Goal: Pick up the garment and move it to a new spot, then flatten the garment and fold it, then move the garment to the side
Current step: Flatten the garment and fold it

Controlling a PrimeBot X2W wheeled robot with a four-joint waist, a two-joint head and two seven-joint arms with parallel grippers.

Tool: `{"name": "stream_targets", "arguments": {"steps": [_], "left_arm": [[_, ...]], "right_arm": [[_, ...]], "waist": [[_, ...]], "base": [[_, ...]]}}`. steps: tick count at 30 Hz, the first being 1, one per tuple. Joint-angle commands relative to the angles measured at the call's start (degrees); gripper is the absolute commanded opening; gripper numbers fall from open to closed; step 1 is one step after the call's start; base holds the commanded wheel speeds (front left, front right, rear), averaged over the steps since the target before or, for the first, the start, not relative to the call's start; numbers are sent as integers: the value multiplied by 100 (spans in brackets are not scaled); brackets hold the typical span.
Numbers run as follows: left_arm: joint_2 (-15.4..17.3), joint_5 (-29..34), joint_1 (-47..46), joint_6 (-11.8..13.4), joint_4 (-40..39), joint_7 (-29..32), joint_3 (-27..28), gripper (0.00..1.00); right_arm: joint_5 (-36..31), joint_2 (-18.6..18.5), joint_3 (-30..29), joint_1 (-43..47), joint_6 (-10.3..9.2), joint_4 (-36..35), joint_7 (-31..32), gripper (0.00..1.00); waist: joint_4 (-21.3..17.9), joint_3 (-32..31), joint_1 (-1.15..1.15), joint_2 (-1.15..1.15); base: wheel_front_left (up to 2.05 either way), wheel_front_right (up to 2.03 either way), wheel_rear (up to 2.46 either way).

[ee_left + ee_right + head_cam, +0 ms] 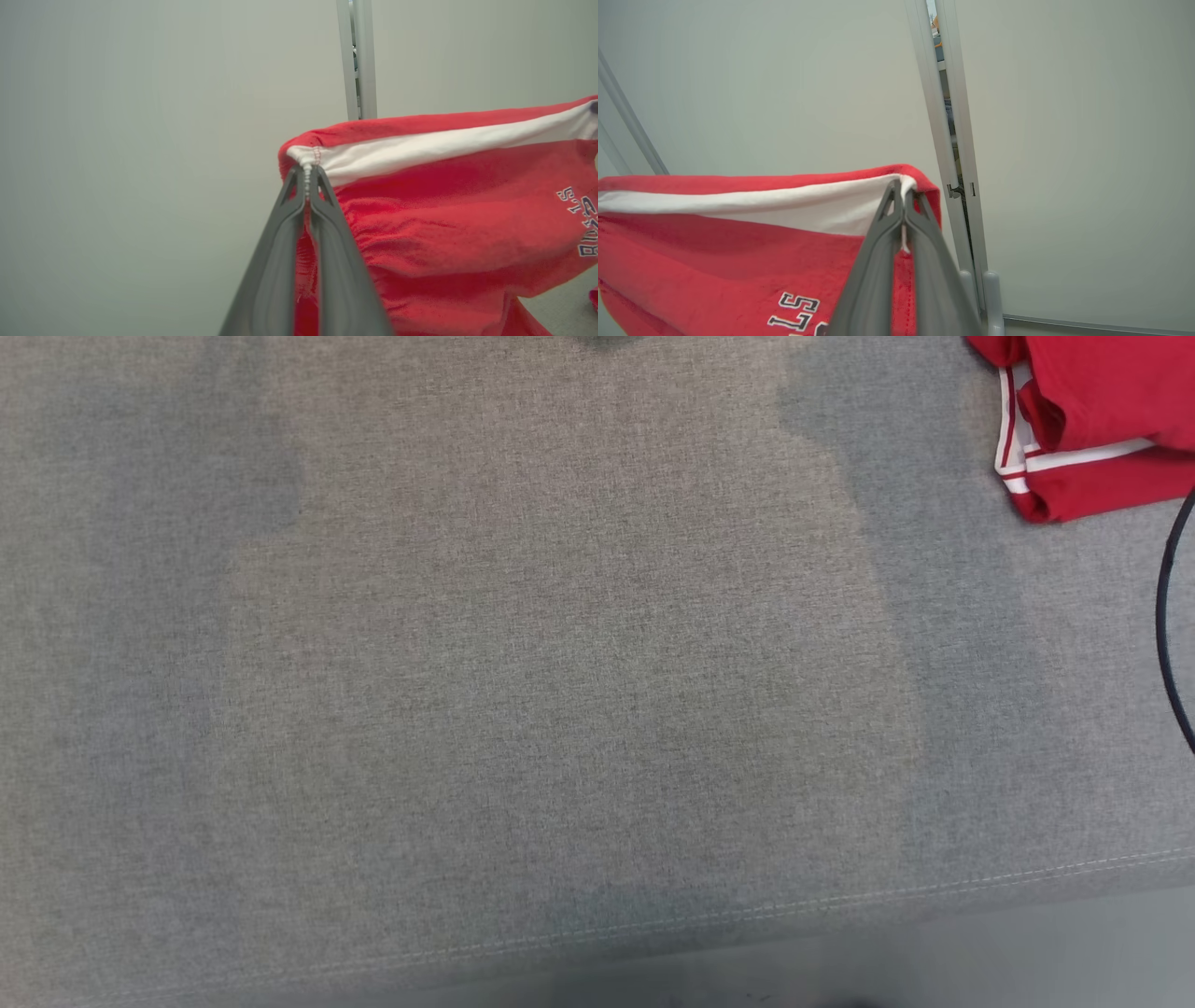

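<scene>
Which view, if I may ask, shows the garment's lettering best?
Left wrist view: two rows of lettering show sideways. The right wrist view cuts it at the bottom edge; the head view has red striped cloth.

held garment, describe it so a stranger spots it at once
Against the pale wall, a red garment hangs stretched between the left pincer and right pincer, each shut on its white band. Unlike the red cloth lying on the grey surface, it is lifted and bears dark-outlined lettering.
</scene>
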Motion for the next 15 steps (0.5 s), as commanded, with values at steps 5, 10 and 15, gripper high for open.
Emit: {"name": "stream_targets", "arguments": {"steps": [5, 10, 15], "left_arm": [[-301, -107, -592, 5, 449, -257, 18, 0], [-509, -191, -772, 5, 661, -621, -168, 0], [-470, -357, -444, 6, 593, -857, -373, 0]], "right_arm": [[-190, 64, -29, -502, -1, 291, -162, 0], [-299, 129, 21, -489, -1, 169, -203, 0], [-453, 8, 111, -160, -1, -178, -205, 0]], "waist": [[25, 23, -1, 0], [47, 208, -1, 0], [90, 392, -1, 0]], "base": [[0, 0, 0], [0, 0, 0], [0, 0, 0]]}}
